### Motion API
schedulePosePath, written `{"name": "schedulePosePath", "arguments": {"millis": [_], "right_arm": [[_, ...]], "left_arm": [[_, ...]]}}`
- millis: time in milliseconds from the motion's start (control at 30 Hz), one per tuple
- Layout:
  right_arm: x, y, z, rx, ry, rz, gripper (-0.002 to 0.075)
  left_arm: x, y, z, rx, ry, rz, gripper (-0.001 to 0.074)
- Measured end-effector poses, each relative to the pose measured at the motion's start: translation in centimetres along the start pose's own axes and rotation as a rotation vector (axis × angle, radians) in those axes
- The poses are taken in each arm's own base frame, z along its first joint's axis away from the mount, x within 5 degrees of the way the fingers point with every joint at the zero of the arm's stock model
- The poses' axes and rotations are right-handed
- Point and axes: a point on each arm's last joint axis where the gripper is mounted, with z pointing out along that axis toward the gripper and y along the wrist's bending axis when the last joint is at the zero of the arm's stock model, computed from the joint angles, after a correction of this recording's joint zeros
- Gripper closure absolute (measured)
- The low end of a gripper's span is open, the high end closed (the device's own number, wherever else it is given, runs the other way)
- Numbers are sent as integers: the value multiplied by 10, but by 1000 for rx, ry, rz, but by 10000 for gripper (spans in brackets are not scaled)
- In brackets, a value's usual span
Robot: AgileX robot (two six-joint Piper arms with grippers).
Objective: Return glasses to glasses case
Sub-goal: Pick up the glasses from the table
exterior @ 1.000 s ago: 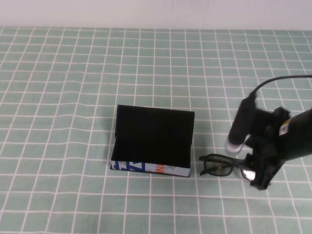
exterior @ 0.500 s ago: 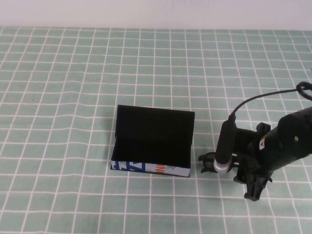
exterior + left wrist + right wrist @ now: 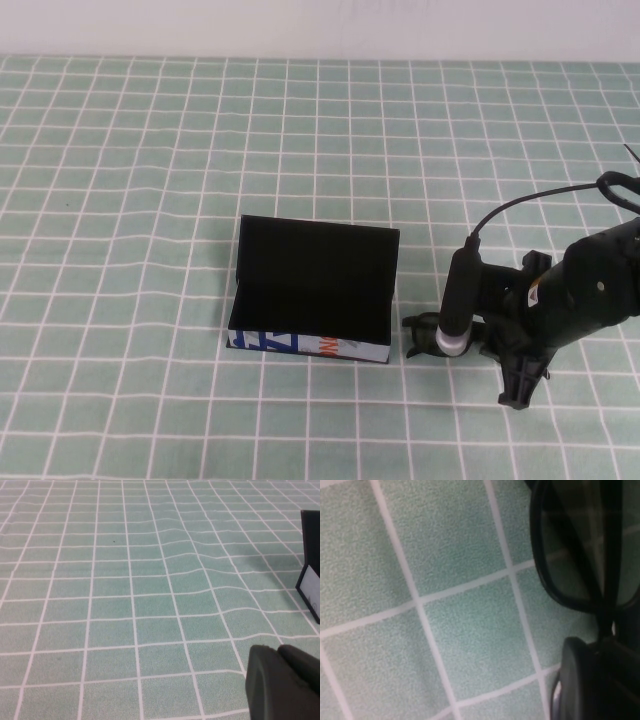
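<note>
Pinching the black thick-framed glasses [image 3: 420, 335], your right gripper [image 3: 478, 345] looks closed on light, slippery plastic; left gripper [image 3: 282, 682] unclear

Black glasses [image 3: 420, 336] beside open glasses case [image 3: 312, 290]

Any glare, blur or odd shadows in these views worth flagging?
High view: even light and sharp; the right gripper and its arm hide most of the glasses beside the open glasses case. Right wrist view: very close, soft focus, with pale reflections of the grid lines on the dark lens. Left wrist view: the cloth's grid lines look wavy, and the left gripper is a blurred dark shape at the corner.
</note>
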Motion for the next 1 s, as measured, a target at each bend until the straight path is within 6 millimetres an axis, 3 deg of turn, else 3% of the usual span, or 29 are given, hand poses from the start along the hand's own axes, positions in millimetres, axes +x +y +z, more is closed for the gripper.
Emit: {"name": "schedulePosePath", "arguments": {"millis": [400, 900, 1000], "right_arm": [[2, 1, -2, -12, 24, -22, 731], [-6, -8, -36, 80, -50, -25, 737], [-13, -15, -42, 112, -81, 32, 705]], "left_arm": [[0, 0, 0, 0, 0, 0, 738], [0, 0, 0, 0, 0, 0, 738], [0, 0, 0, 0, 0, 0, 738]]}}
